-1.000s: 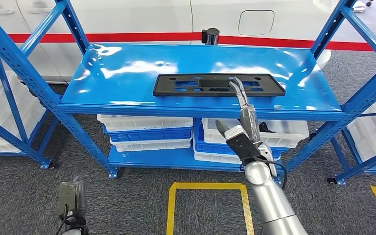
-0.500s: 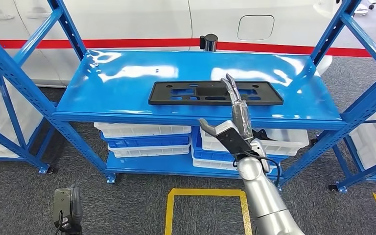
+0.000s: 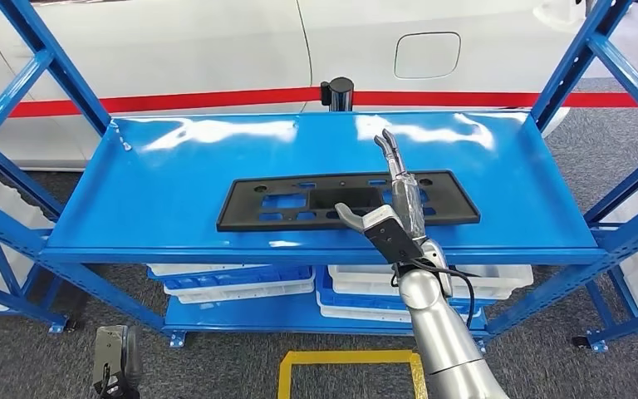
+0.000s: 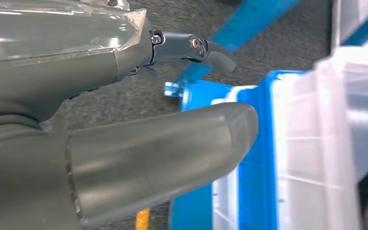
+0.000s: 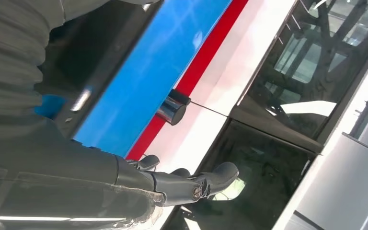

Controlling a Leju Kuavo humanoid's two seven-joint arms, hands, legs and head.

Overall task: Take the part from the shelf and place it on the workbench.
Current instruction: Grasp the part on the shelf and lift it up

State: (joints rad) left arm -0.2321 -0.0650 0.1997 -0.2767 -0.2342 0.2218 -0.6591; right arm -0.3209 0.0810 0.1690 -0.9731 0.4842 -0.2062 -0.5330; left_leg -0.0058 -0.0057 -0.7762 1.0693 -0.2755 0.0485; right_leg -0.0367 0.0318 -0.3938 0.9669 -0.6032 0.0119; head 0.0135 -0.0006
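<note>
The part is a long flat black plate (image 3: pixel 299 202) with cut-outs, lying on the blue shelf (image 3: pixel 174 183) toward its front edge. My right hand (image 3: pixel 392 208) is raised over the plate's right half, fingers (image 3: pixel 388 150) stretched forward and thumb out to the side, holding nothing. The right wrist view catches a dark corner of the plate (image 5: pixel 84 57) beside the fingers (image 5: pixel 191 184). My left hand (image 3: pixel 116 357) hangs low by the floor at the left, its thumb (image 4: pixel 163 158) and fingers (image 4: pixel 191 48) apart with nothing between them.
Blue uprights (image 3: pixel 41 66) and diagonal braces (image 3: pixel 606 66) flank the shelf on both sides. White and blue bins (image 3: pixel 241 278) are stacked on the lower level. A black post (image 3: pixel 336 90) and a white car (image 3: pixel 216 41) stand behind. Yellow floor tape (image 3: pixel 345 359) marks the carpet below.
The whole view has shifted: the shelf now sits lower and nearer in the picture. My right hand has reached forward from the shelf's front edge to above the plate.
</note>
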